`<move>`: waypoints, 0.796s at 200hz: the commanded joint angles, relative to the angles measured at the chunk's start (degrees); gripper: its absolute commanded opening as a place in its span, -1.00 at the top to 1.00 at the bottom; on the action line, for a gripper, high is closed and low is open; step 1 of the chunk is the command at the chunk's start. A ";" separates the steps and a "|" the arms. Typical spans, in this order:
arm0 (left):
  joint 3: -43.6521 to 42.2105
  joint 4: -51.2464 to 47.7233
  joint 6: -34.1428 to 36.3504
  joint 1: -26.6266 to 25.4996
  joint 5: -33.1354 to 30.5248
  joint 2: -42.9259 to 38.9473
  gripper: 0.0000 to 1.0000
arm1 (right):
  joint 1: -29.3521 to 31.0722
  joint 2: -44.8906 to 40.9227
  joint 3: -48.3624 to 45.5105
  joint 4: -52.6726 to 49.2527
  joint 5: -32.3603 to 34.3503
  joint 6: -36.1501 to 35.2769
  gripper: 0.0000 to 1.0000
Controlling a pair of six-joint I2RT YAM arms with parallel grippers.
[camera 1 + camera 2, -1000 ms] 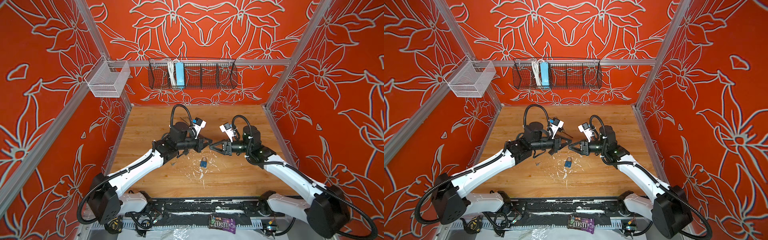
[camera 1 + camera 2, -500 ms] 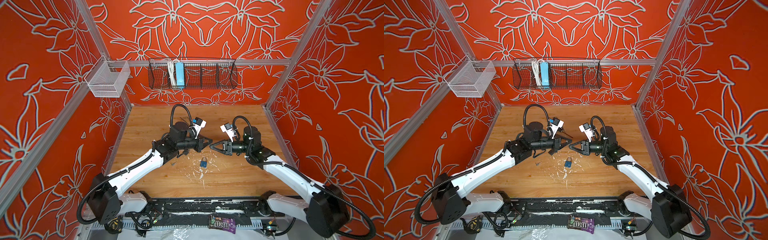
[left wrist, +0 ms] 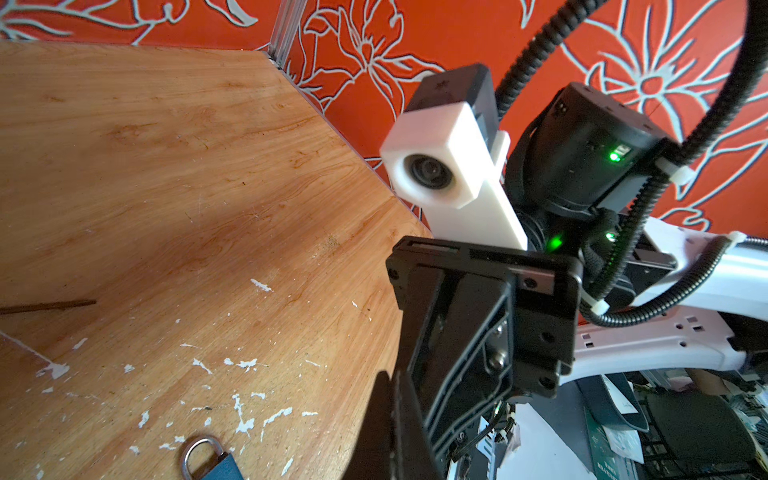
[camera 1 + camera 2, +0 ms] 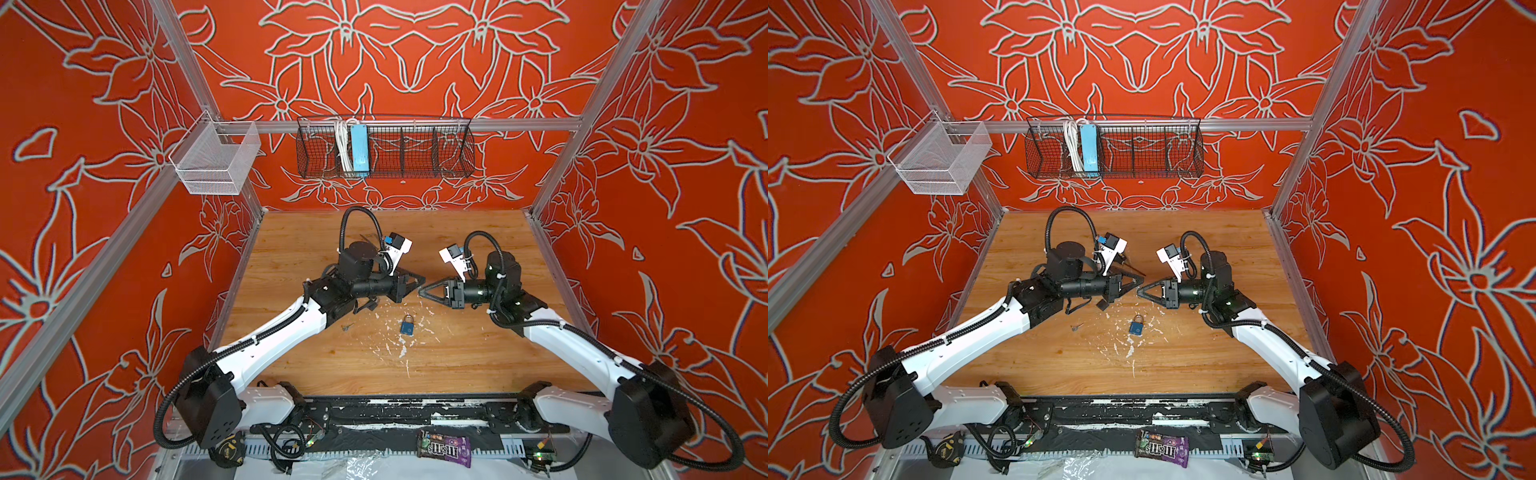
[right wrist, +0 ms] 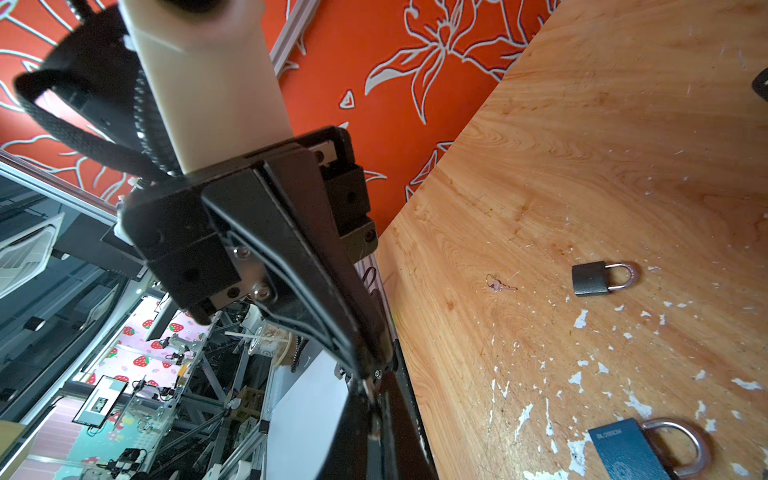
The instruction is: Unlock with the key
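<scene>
While their jaws stand pressed together, the left gripper point(image 4: 422, 278) and the right gripper point(image 4: 420, 291) meet almost tip to tip above the scuffed wooden table point(image 4: 478, 357) in both top views. A blue padlock point(image 4: 407, 325) lies on the boards just below them. The small key point(image 4: 347, 327) lies apart from it, further left. In the right wrist view, a dark padlock point(image 5: 594, 279) sits near the key.
</scene>
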 commanded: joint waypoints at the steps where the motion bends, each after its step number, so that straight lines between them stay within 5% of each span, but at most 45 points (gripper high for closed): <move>1: 1.68 1.43 0.72 -0.01 1.37 0.48 1.00 | -0.34 0.11 -0.81 0.23 -0.01 0.23 0.97; 48: 1.77 1.14 0.47 -0.01 1.65 -0.05 1.00 | -0.45 -1.69 -0.52 -2.17 2.36 -0.83 1.00; 111: 1.40 -2.71 -3.28 -0.08 -2.45 -2.06 -0.28 | -2.36 -4.33 -1.77 -8.14 5.93 -0.23 1.00; 159: -1.11 -8.00 -11.33 -4.60 -14.83 -1.51 -0.65 | -5.44 -7.06 -3.27 -17.36 8.87 -0.39 1.00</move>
